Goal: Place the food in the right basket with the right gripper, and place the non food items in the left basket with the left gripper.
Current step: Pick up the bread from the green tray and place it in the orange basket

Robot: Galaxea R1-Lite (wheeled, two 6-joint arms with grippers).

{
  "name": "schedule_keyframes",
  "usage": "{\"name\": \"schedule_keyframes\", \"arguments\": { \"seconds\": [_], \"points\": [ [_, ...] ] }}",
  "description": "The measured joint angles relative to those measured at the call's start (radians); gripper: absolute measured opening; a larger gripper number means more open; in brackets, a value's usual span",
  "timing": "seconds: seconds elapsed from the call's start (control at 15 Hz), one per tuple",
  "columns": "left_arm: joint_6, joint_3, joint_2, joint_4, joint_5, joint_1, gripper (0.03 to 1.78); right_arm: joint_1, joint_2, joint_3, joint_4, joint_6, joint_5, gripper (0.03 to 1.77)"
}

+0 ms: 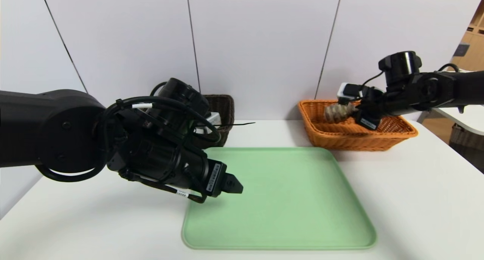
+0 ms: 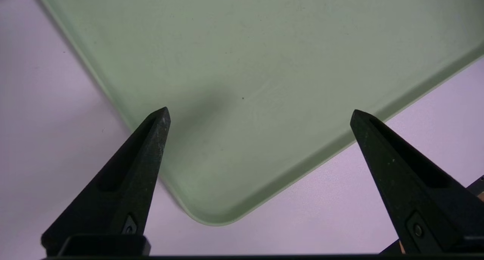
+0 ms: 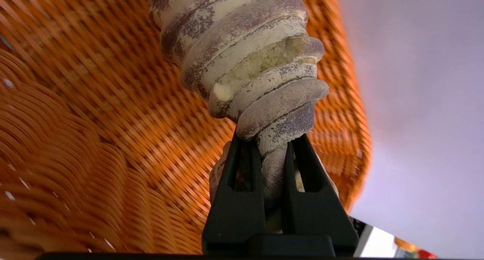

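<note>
Orange-tan woven wicker basket at the far right sits under the right gripper, whose fingers pinch the ridged tan-and-brown bread roll above its inside. Over the pale green plastic tray's near-left corner, the left gripper hangs spread wide, holding nothing.

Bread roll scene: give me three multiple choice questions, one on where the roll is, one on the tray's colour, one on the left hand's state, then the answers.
1. Where is the bread roll?
A. on the tray
B. held over the orange basket
C. in the dark basket

2. What colour is the tray?
A. green
B. blue
C. white

3. How is the left hand?
A. shut on a cup
B. shut on nothing
C. open, holding nothing

Answers: 1 B, the right hand pinches the roll above the orange weave. 2 A, it is pale green in the head view. 3 C, its fingers stand wide apart over the tray's corner.
</note>
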Motion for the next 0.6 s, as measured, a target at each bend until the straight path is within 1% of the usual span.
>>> {"name": "schedule_keyframes", "arguments": {
  "seconds": [0.27, 0.33, 0.47, 0.6],
  "points": [
    [0.000, 0.003, 0.001, -0.001, -0.001, 0.002, 1.69, 0.001, 0.040, -0.008, 0.001, 0.006, 0.000, 0.18],
    [0.000, 0.003, 0.003, -0.001, 0.000, 0.003, 1.69, 0.001, 0.047, -0.008, 0.001, 0.009, 0.001, 0.28],
    [0.000, 0.003, 0.006, -0.001, 0.000, 0.003, 1.69, 0.002, 0.054, -0.012, 0.003, 0.010, 0.001, 0.60],
    [0.000, 0.003, 0.008, -0.002, 0.000, 0.003, 1.69, 0.003, 0.058, -0.024, 0.005, 0.013, 0.001, 0.86]
  ]
}}
